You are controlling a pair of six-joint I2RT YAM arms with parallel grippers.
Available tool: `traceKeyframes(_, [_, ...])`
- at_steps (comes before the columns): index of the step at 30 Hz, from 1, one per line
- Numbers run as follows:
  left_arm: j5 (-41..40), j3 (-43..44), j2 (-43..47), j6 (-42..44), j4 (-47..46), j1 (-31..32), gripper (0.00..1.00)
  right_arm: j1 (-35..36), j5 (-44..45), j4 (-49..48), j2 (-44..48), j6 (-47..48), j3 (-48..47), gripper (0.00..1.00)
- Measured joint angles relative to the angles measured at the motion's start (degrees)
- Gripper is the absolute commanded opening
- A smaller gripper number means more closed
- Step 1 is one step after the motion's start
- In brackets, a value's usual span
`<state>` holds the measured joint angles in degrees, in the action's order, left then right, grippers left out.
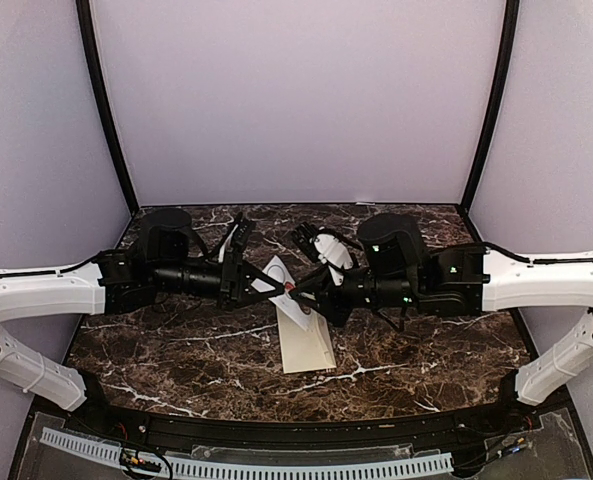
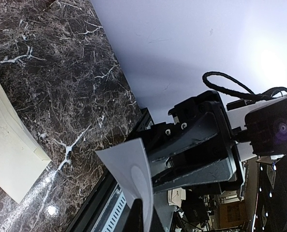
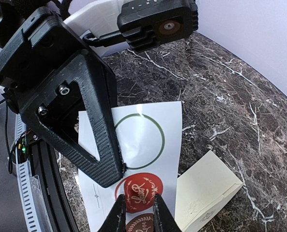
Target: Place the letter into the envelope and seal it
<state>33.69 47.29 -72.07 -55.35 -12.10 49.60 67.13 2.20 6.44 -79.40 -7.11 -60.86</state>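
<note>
Dark marble counter (image 1: 176,350) carries the plain cream paper envelope (image 1: 306,345); the letter is out of sight, likely already inside. Left tool (image 3: 116,169), clamped shut, holds the white sticker sheet (image 3: 148,140) aloft so the right tool (image 3: 137,212), jaws narrowed, can peel 1 red round seal (image 3: 138,191); whether it grips, I cannot tell.

Top external sits high behind the arm bases, facing down and forward, far from the envelope (image 1: 306,345), whole table (image 1: 176,350) in frame. Left wrist: close, looks sideways past the envelope. Right wrist: close, looks down on the sticker sheet (image 3: 143,140) just beside the envelope. All three share the envelope.
</note>
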Motion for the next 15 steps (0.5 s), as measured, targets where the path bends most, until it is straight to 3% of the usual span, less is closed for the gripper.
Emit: traceKeyframes(15, [0.37,-0.09,0.00,-0.39,0.00,-0.02,0.00,0.00,-0.37,-0.22,-0.04,0.68,-0.15,0.05])
